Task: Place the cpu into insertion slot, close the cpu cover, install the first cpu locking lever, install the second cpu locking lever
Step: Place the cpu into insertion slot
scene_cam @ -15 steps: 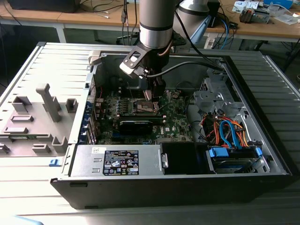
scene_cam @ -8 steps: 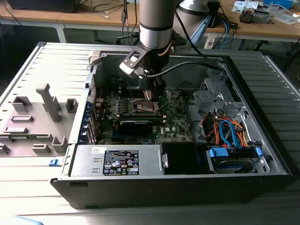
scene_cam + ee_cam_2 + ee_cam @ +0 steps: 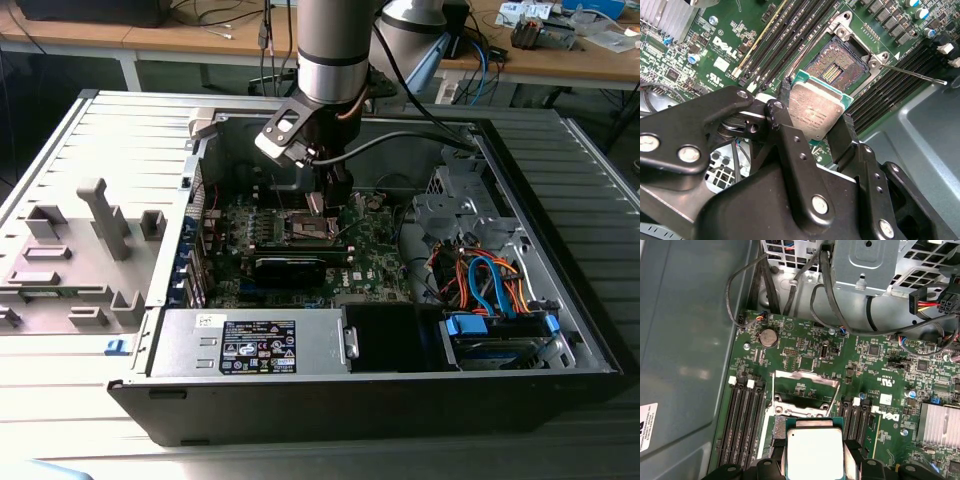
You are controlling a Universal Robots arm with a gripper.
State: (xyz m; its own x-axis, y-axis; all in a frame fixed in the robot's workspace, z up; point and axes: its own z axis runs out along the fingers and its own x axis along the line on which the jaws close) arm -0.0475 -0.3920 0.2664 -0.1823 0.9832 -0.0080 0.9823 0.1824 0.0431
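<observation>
My gripper [image 3: 815, 107] is shut on the cpu [image 3: 816, 112], a flat square chip with a silver-grey top and green edge, held by two opposite edges between black fingers [image 3: 781, 117]. It hangs just above the insertion slot [image 3: 839, 67], whose dark pin field lies uncovered. In the first wrist view the cpu [image 3: 815, 455] overlaps the near part of the slot [image 3: 778, 432], and the cpu cover [image 3: 805, 376] stands swung up beyond it. A thin metal locking lever [image 3: 915, 74] sticks out sideways from the slot's corner. In the exterior view the gripper [image 3: 325, 205] sits over the slot [image 3: 310, 230] inside the computer case.
Black memory slots [image 3: 742, 425] flank the socket on both sides. A finned heat sink [image 3: 940, 425] and loose grey cables [image 3: 790, 295] lie nearby. The power supply [image 3: 250, 345], a long black card [image 3: 290, 268] and a drive bay with blue and orange cables [image 3: 495, 295] fill the case.
</observation>
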